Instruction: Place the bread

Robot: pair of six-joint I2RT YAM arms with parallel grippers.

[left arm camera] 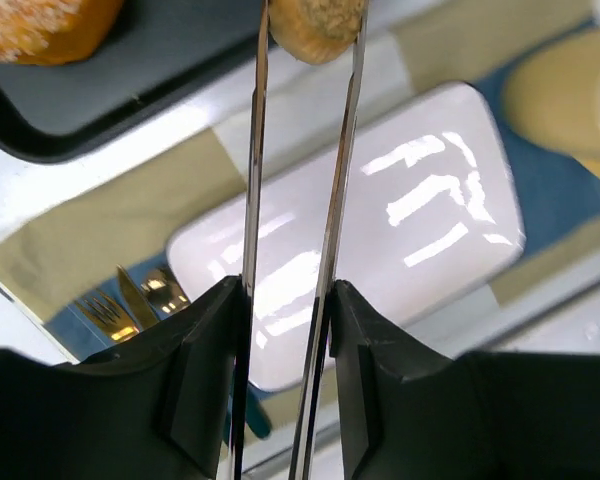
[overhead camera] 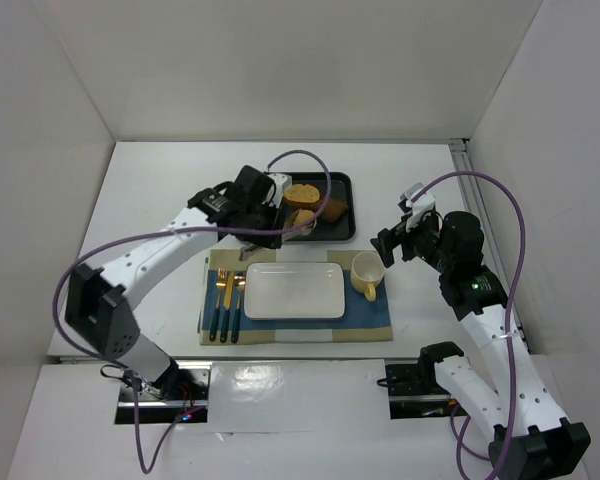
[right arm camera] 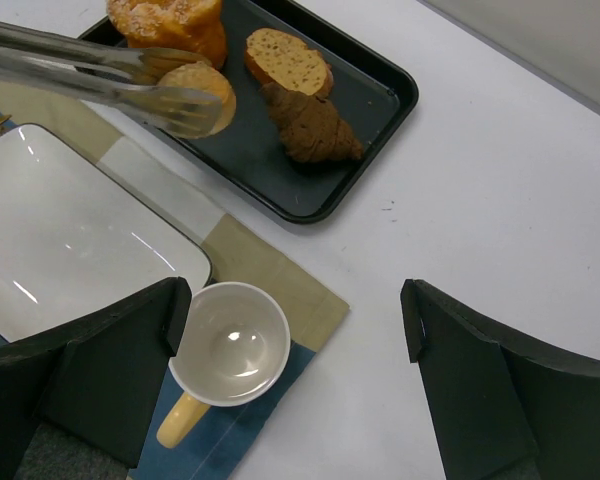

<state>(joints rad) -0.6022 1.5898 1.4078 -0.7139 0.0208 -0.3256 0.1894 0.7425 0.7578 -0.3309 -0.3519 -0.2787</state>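
1. Polished, mirror-bright metal on the tongs [right arm camera: 130, 92].
2. Smooth, glossy white glaze on the plate [left arm camera: 380, 230].
3. Matt black, smooth-looking finish on the tray [right arm camera: 255, 155].
4. Rough, grainy crust on the bread [left arm camera: 320, 25].
5. Matt woven cloth for the placemat [left arm camera: 90, 235].
6. Shiny gold-toned metal on the cutlery [left arm camera: 130, 300].
7. Smooth, glossy inside of the cup [right arm camera: 230, 345].

You see your left gripper [left arm camera: 288, 330] clamped on tongs [left arm camera: 253, 170] that pinch the bread [left arm camera: 315, 25] at twelve o'clock. The white plate [left arm camera: 410, 200] lies mid-frame, the black tray [left arm camera: 130, 80] at eleven.
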